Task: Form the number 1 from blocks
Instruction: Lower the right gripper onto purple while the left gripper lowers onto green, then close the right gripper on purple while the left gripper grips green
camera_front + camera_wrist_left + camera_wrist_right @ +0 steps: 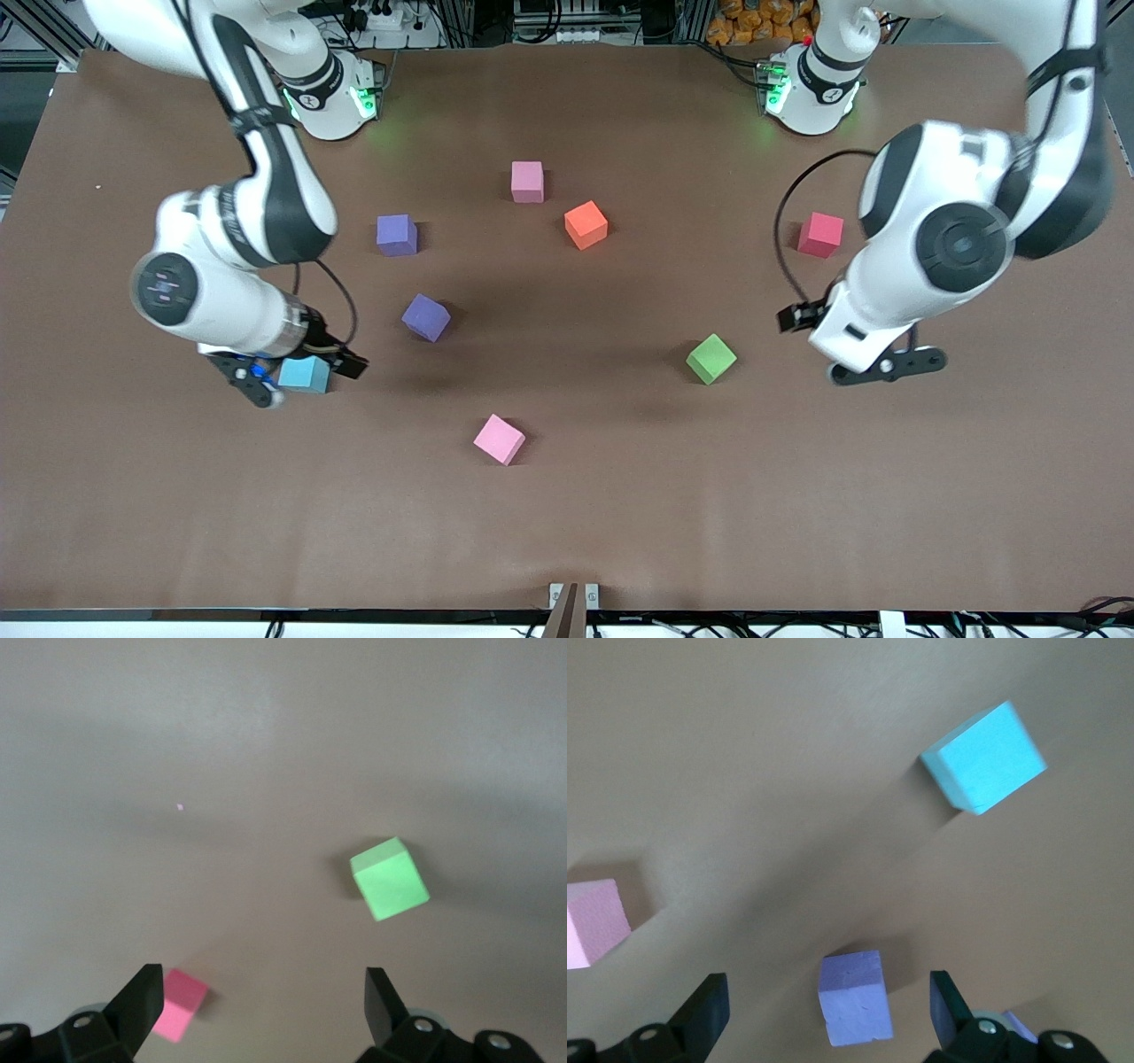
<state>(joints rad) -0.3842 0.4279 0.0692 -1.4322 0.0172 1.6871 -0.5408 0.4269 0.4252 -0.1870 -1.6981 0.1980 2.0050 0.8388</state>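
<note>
Blocks lie scattered mid-tabletop, none lined up yet: pale pink block (527, 181) nearest the bases' edge, orange block (586, 224) beside it, two purple blocks (397, 235) (426, 317), green block (710, 358), a brighter pink cube (499, 439) nearest the front edge. I read my left gripper (261, 997) as empty, fingers spread, near green; right gripper (828, 1001) likewise spread, over the cyan cube (304, 374). I judge the foam light, soft and grippy, so I'd pinch flat opposite faces.
</note>
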